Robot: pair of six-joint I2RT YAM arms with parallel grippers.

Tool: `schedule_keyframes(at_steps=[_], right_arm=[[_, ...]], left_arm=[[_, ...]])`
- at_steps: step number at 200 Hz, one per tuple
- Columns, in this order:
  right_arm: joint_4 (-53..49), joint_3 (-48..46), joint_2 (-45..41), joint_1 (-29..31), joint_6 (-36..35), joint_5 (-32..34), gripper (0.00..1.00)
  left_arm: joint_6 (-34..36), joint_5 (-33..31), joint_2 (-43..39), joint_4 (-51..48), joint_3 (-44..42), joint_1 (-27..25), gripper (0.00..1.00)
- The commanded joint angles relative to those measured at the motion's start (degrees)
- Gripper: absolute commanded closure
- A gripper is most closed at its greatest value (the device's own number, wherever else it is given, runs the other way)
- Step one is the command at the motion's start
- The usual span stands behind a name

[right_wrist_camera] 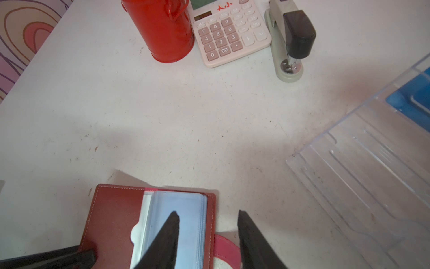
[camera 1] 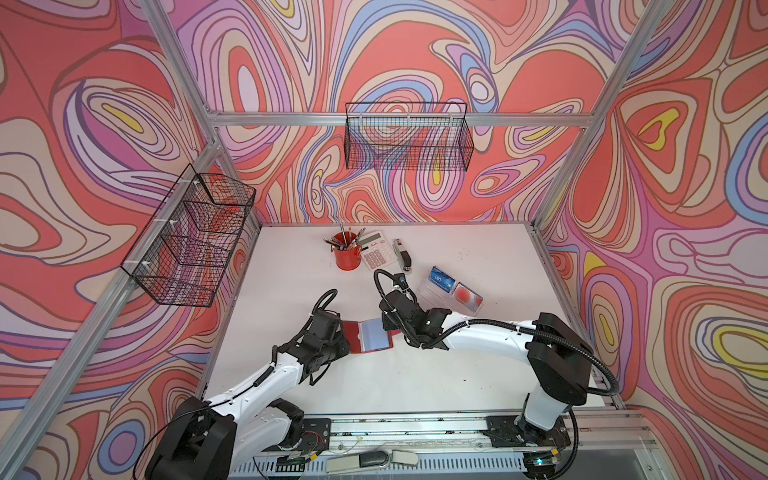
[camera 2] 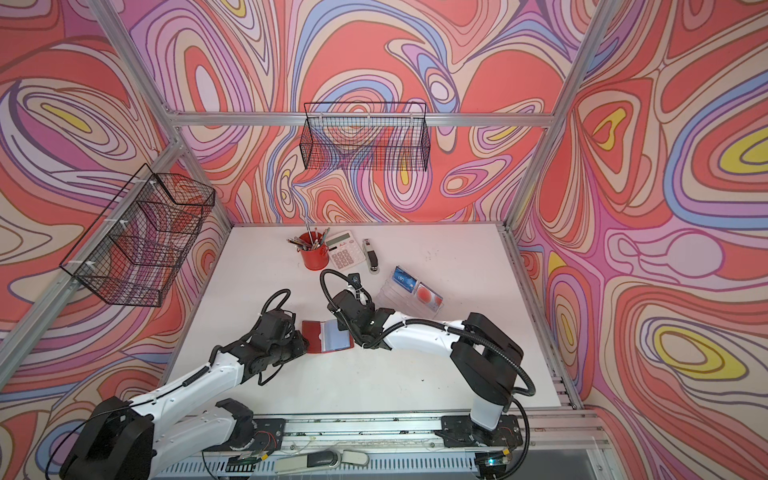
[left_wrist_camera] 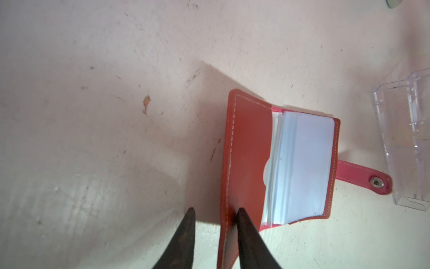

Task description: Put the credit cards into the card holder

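left fingers (left_wrist_camera: 249, 237), slightly apart, straddle the cover edge of the card holder (left_wrist_camera: 251, 144), unclamped; right fingers (right_wrist_camera: 165, 240), apart and empty, over its sleeves (right_wrist_camera: 192, 209). pin it flat before fetching credit cards (camera 1: 441, 277).

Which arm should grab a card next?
Probably right. The right claw is open and nearer the credit cards in the clear tray; the left claw sits at the far flap of the card holder.
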Motion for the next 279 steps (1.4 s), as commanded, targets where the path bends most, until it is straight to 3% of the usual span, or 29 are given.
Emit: schedule_keyframes(at_steps=[1,52,116,157,213,244,279], right_arm=[[0.12,1.1,2.72,2.58,-0.56,0.06,0.56],[-2.17,5.35,8.45,4.68,-0.56,-1.41,0.58],[-5.87,7.53,12.63,4.19,1.93,-1.29,0.6],[-5.71,8.05,14.27,3.66,2.21,-3.7,0.69],[-7.13,8.49,15.77,2.03,3.01,-4.39,0.74],[-7.04,8.19,15.09,2.0,2.93,-3.78,0.69],[-6.54,7.97,14.9,2.01,2.69,-4.11,0.72]], left_arm=[[1.2,-1.7,-0.32,-1.54,0.92,0.11,0.68],[1.24,0.77,2.47,0.97,1.15,0.09,0.84],[0.53,0.86,4.57,2.23,0.79,0.06,0.87],[0.31,0.55,4.69,1.66,1.08,0.12,0.88],[0.35,0.02,4.52,1.21,1.39,0.05,0.87],[0.61,-0.1,4.78,0.77,1.67,0.11,0.87],[0.52,-0.21,4.6,0.98,1.5,0.12,0.87]])
